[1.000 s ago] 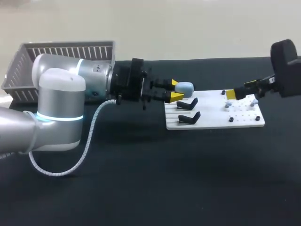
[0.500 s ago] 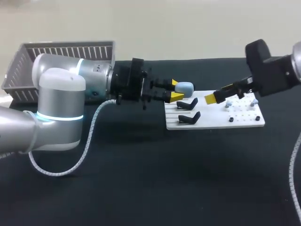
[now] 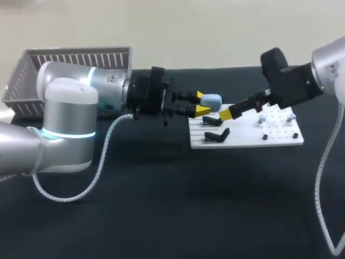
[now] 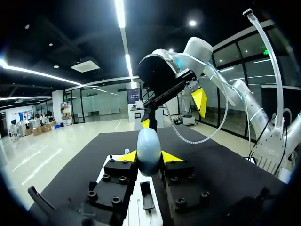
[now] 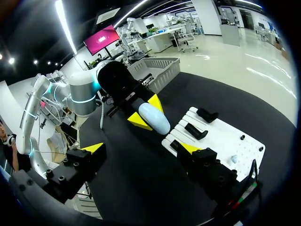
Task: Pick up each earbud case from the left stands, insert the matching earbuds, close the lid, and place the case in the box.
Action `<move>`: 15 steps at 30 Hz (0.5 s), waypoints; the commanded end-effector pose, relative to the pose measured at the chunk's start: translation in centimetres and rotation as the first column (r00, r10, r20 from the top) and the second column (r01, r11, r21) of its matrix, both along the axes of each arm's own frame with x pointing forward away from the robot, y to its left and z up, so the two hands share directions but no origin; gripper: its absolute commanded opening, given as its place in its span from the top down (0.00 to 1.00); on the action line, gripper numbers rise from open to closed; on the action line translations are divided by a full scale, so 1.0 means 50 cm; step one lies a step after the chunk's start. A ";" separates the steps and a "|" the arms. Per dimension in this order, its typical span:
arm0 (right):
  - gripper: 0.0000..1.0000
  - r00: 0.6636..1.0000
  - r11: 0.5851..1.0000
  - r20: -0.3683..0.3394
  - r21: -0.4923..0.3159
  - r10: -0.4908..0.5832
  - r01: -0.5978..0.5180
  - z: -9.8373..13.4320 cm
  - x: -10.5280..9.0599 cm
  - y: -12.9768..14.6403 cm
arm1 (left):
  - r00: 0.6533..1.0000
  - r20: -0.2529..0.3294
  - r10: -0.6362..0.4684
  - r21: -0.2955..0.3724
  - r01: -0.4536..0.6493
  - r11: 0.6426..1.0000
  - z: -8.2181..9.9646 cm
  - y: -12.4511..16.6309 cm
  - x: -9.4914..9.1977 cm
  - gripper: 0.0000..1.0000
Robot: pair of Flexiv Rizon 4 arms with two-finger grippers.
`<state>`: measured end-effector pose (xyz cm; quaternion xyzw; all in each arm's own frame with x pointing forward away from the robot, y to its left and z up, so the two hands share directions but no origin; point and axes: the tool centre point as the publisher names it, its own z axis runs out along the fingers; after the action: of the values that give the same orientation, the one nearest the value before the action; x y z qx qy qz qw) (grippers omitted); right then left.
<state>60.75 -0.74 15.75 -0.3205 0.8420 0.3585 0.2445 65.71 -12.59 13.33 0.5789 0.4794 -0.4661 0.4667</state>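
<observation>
A light blue earbud case (image 3: 211, 100) hangs above the left edge of the white board (image 3: 245, 141), with my left gripper (image 3: 204, 103) shut on it. In the left wrist view the case (image 4: 148, 151) stands upright between the yellow fingertips (image 4: 127, 156). My right gripper (image 3: 229, 112) is open wide just right of the case, over the black stands (image 3: 215, 135). Seen from the right wrist, the case (image 5: 155, 117) lies ahead of that open gripper (image 5: 142, 148), nothing between its fingers. Small earbuds (image 3: 262, 120) sit on the board's right part.
A grey slatted basket (image 3: 70, 70) stands at the back left, behind my left arm. Two black stands (image 5: 207, 114) on the board hold nothing. Small black pegs (image 3: 264, 137) dot the board's right half. The front of the black table is open room.
My right arm has swung left from the board's right end to just beside the held case, its fingers staying open. The left arm and the case have not moved.
</observation>
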 end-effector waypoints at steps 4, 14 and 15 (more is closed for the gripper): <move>0.00 1.000 1.000 0.000 -0.007 -0.017 0.017 -0.021 0.023 0.014 | 1.000 0.003 0.002 -0.004 -0.002 1.000 -0.002 0.001 -0.001 1.00; 0.00 0.993 0.993 0.036 -0.045 -0.110 0.112 -0.029 0.050 0.015 | 1.000 0.003 0.002 -0.004 -0.002 1.000 -0.002 0.001 -0.001 1.00; 0.00 0.992 0.992 0.036 -0.046 -0.120 0.122 -0.030 0.054 0.014 | 1.000 0.003 0.002 -0.004 -0.002 1.000 -0.002 0.001 -0.001 1.00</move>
<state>63.61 -0.37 14.37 -0.2879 0.8568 0.3339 0.2675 65.70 -12.59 13.34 0.5789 0.4793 -0.4662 0.4667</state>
